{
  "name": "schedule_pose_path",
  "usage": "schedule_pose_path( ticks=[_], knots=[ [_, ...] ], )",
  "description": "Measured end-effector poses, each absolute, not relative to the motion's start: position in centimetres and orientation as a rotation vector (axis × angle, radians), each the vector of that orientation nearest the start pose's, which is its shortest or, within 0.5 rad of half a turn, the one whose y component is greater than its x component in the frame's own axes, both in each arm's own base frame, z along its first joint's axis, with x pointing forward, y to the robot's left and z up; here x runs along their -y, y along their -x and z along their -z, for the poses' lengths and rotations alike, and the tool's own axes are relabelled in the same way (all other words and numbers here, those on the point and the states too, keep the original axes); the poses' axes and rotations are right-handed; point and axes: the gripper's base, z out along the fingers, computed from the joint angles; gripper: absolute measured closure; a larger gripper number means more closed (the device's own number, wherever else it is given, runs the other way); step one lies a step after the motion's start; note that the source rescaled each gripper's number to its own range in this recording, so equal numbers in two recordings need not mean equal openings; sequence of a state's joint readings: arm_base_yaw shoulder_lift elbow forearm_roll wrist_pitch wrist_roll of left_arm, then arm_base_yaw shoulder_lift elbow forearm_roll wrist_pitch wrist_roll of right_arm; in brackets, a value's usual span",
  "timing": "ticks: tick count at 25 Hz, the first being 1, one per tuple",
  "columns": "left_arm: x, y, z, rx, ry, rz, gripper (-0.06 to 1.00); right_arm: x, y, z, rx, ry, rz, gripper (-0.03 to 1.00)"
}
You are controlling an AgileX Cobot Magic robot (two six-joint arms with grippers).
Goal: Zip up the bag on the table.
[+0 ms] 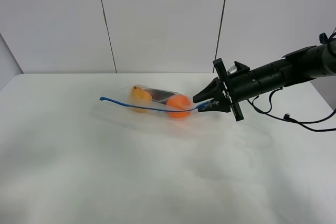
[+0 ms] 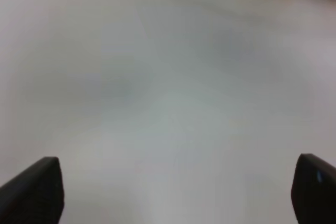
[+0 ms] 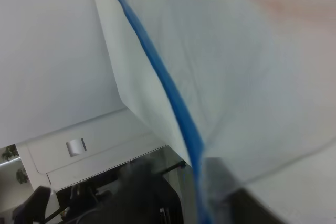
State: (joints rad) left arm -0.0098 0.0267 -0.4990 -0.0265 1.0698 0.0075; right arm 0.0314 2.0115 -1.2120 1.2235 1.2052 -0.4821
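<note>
White smooth tabletop, frame centre: clear plastic zip bag of orange fruits, its thin blue zipper strip pinched by the right gripper; left gripper spread wide, idle; bag judged liable to be dragged unbraced.

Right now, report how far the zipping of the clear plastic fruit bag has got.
Done: the right gripper has reached the right end of the clear plastic bag and appears closed on its thin blue zipper strip. In hand: that end is pinched. Left: whether the strip is sealed cannot be told; the left gripper hangs open over the white table, away from the bag.
</note>
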Motion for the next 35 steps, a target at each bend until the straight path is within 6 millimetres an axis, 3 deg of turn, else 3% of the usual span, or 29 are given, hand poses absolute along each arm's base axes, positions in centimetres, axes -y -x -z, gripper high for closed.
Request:
schedule_pose_path(
  ticks=[3, 6, 9, 13, 17, 20, 25, 29, 32, 35],
  knots=[
    [0.2, 0.6, -27.6, -2.051, -0.018, 0.034, -0.05, -9.1, -36.2, -17.1, -2.746, -0.244, -1.625, 0.12],
    [0.2, 0.6, -27.6, -2.049, -0.012, 0.038, -0.05, -8.9, -36.6, -17.5, -2.784, -0.167, -1.552, 0.0],
    [0.2, 0.6, -27.6, -2.049, -0.012, 0.038, -0.05, -8.2, -37.6, -18.5, -2.878, -0.064, -1.355, -0.02],
    [0.2, 0.6, -27.6, -2.049, -0.012, 0.038, -0.05, -5.9, -39.3, -20.3, -3.033, 0.025, -0.844, -0.02],
    [0.2, 0.6, -27.6, -2.049, -0.012, 0.038, -0.05, -3.4, -40.8, -22.3, -3.05, 0.012, -0.366, -0.02],
    [0.2, 0.6, -27.6, -2.049, -0.012, 0.038, -0.05, -2.2, -41.3, -23.2, -3.027, 0.017, -0.161, -0.02],
    [0.2, 0.6, -27.6, -2.049, -0.012, 0.038, -0.05, -1.8, -40.9, -24.5, -2.999, 0.02, -0.094, -0.03],
    [0.2, 0.6, -27.6, -2.049, -0.011, 0.037, -0.05, -1.8, -39.6, -26.7, -2.953, 0.022, -0.093, -0.03],
    [0.2, 0.6, -27.6, -2.049, -0.011, 0.037, -0.05, -1.7, -37.2, -28.5, -2.93, 0.023, -0.093, -0.03],
    [0.2, 0.6, -27.6, -2.049, -0.011, 0.033, -0.05, -1.6, -33.6, -30.2, -2.909, 0.024, -0.094, -0.03]
  ],
)
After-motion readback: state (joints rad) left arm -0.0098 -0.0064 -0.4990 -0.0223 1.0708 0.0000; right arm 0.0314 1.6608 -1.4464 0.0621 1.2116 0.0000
